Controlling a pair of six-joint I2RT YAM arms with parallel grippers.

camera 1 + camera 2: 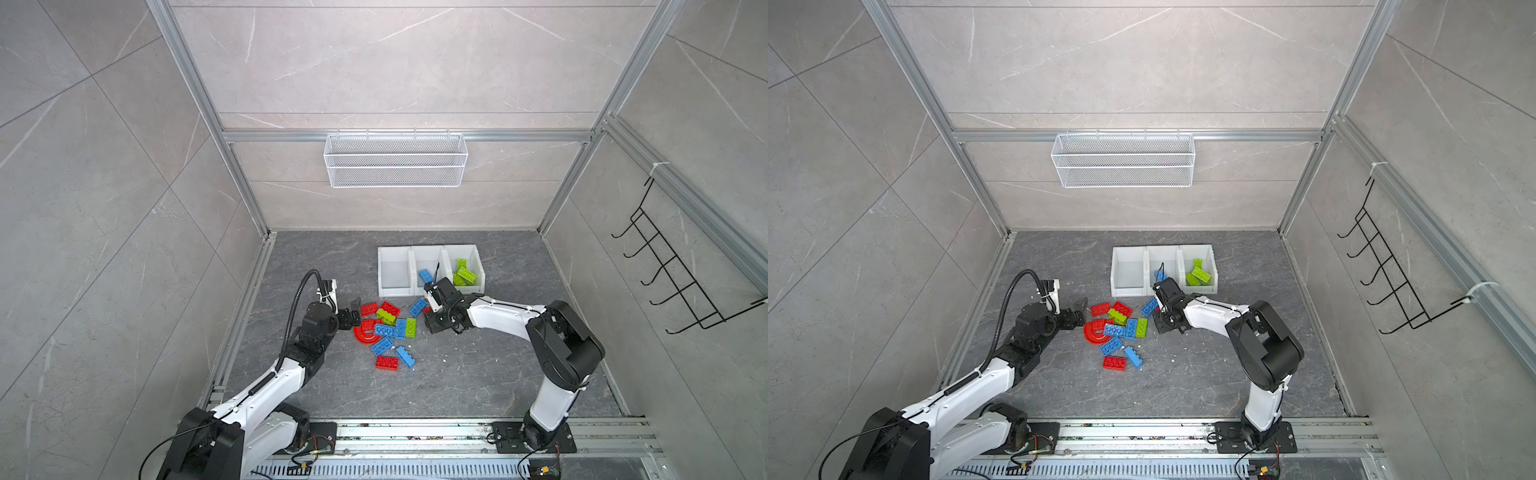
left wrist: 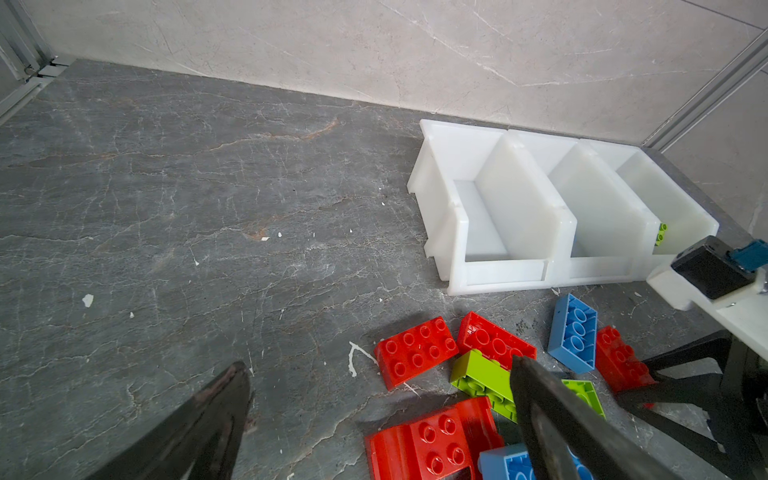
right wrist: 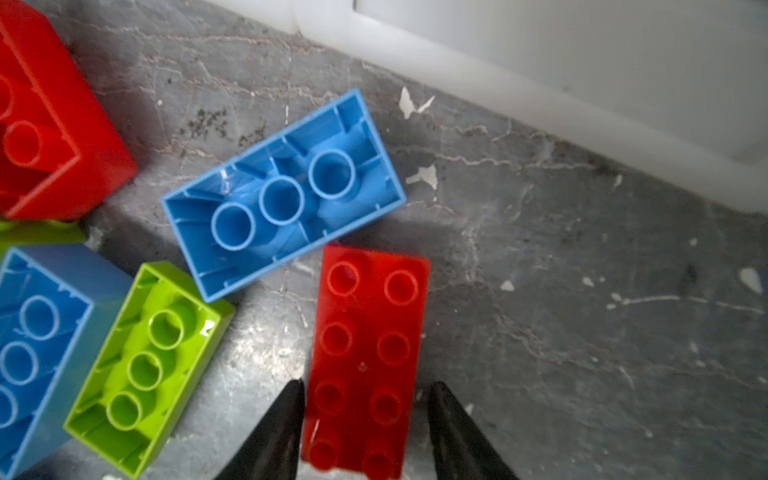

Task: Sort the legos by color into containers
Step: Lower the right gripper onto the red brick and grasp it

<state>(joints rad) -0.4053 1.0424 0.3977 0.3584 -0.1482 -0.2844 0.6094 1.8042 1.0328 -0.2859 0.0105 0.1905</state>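
Right gripper (image 3: pixel 365 383) is held low at the right edge of the loose legos (image 1: pixel 388 328), just in front of the containers (image 1: pixel 395 291); jaws are seen parted, set astride one end of a red brick (image 3: pixel 370 332) lying studs-up on the grey floor (image 3: pixel 582 291); one finger (image 3: pixel 291 415) appears to be against the brick's side; a thin strip of floor is seen between the brick and the second finger; brick not clamped. An upturned blue brick (image 3: pixel 282 195) is noted just beside the red brick's far end; an upturned green brick (image 3: pixel 145 370) lies near it. Left gripper (image 2: pixel 379 362) is held at the left edge of the pile, jaws spread wide; a red arch piece (image 1: pixel 365 334) lies just beside it. Containers are set in a row of three beyond the pile, near the back wall; a blue piece (image 1: pixel 424 275) is seen in the middle bin; green pieces (image 1: pixel 465 275) are seen in the right-hand bin; remaining red, blue and green legos are left scattered on the floor, several touching.
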